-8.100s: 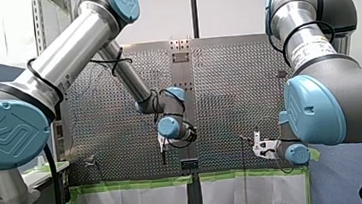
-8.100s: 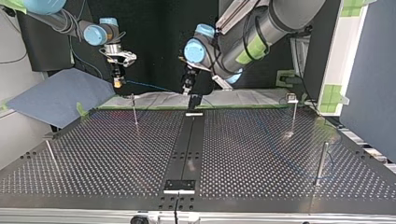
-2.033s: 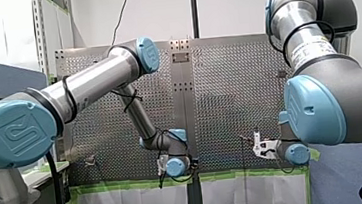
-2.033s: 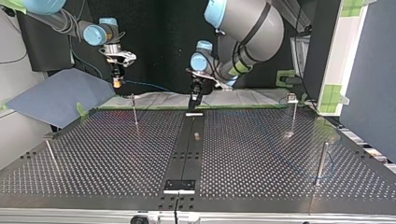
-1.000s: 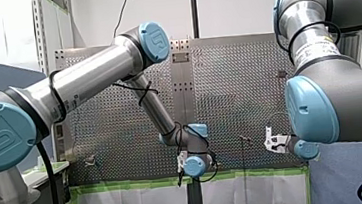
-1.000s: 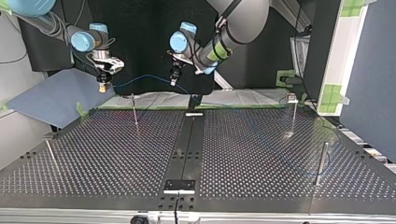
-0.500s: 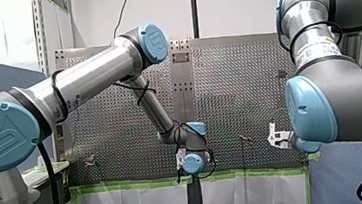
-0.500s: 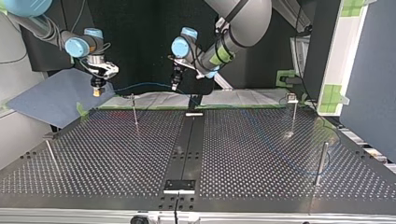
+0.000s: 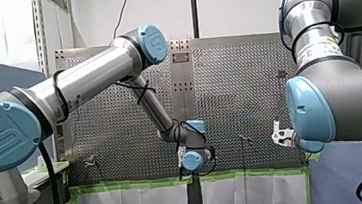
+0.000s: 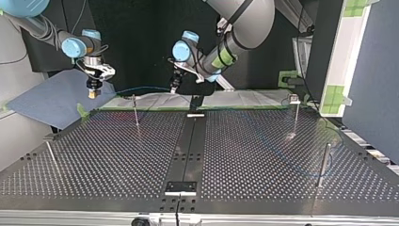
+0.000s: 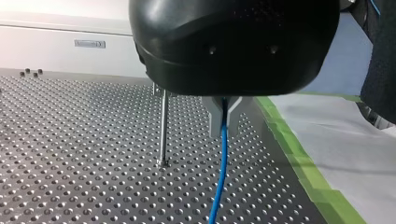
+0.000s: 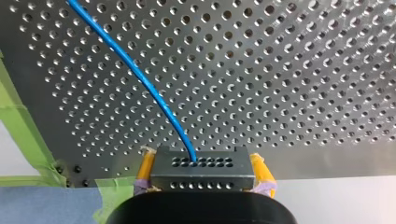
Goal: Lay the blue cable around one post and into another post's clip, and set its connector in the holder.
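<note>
Cable point(image 11: 220, 177), blue, hangs from my left end effector point(image 11: 223, 122) in the left wrist view. It is pinched between the grey fingers point(image 11: 214, 117) and runs down ahead of them over the surface point(image 11: 70, 154). A post point(image 11: 163, 126) stands just beside the fingers.

In the right wrist view my right end effector point(image 12: 204, 167) is clenched on the black connector point(image 12: 205, 176), a yellow pad point(image 12: 146, 164) at either side. The cable leaves the connector's face across the surface.

In the top view the cable spans between both end effectors, held above the surface's far edge.

In the front view my left end effector hangs at the middle, my right well apart.
</note>
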### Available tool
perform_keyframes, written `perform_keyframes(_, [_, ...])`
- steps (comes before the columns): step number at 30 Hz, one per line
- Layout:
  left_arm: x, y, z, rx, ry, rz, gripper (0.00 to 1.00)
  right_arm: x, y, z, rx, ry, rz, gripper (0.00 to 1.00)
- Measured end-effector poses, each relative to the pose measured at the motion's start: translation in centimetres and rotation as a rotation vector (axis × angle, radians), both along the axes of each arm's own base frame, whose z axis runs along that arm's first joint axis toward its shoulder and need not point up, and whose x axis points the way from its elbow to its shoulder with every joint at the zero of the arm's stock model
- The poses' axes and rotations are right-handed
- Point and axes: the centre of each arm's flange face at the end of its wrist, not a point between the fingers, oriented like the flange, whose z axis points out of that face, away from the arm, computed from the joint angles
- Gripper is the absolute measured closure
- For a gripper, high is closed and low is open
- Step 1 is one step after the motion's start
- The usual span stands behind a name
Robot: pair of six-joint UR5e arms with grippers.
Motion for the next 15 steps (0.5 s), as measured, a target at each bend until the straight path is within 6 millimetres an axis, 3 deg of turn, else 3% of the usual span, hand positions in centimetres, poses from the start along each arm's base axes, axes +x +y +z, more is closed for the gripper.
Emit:
perform_keyframes(7, [0.5, -1.1, 0.8, 0.002, 0.008, -0.018, 1.00, -0.5, -0.7, 0.4, -0.012, -0.020, -0.006, 1.00])
perform_keyframes(15, [0.8, -1.1, 0.7, -0.004, 0.026, -0.011, 1.00, -1.3, -1.1, 0.5, -0.020, -0.027, -0.016, 1.00])
